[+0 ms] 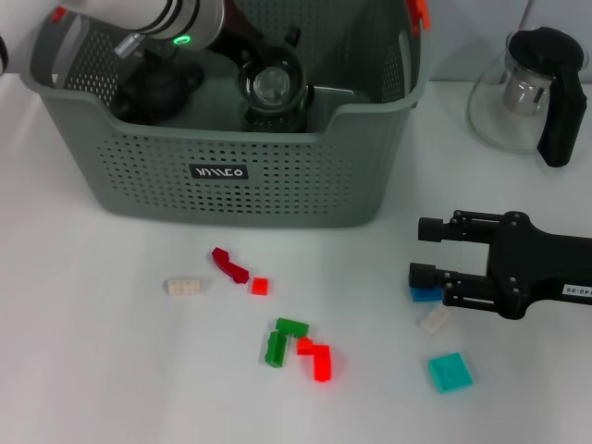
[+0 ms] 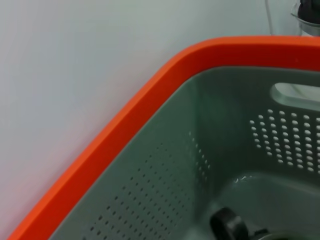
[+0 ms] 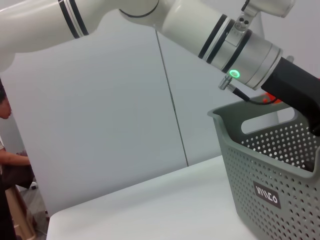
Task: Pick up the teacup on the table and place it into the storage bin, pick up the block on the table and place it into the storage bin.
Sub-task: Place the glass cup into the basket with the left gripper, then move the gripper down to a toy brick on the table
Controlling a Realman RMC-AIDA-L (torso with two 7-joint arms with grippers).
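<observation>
1. The storage bin [image 1: 231,185] stands at the far left part of the white table [image 1: 111,370]. It is a grey perforated basket with an orange rim clip and a small black label on its front wall.
2. The left arm reaches down into the storage bin from above. The left gripper [image 1: 268,88] is inside the bin, well above its floor, and there is a round glass object at its tip, maybe the teacup. Its fingers are nearly closed, but I cannot tell whether they hold this object.
3. In the left wrist view the orange rim, the inner grey wall [image 2: 165,190] and a small dark part near the bin floor are seen.
4. The right gripper [image 1: 424,252] hovers well above the table at the right side, its two black fingers [image 1: 439,228] pointing to the left. The fingers are apart and nothing is between them.
5. A blue block [image 1: 425,295] lies under the lower finger, and a pale block [image 1: 433,319] is just beside it. A teal block [image 1: 450,372] lies near them, closer to the robot.
6. More blocks are scattered in front of the bin: a white block [image 1: 186,286], a dark red block [image 1: 229,265], a small red block [image 1: 260,286], green blocks [image 1: 283,340] and a bright red block [image 1: 316,357].
7. A glass teapot [image 1: 527,92] with black handle stands at the far right.
</observation>
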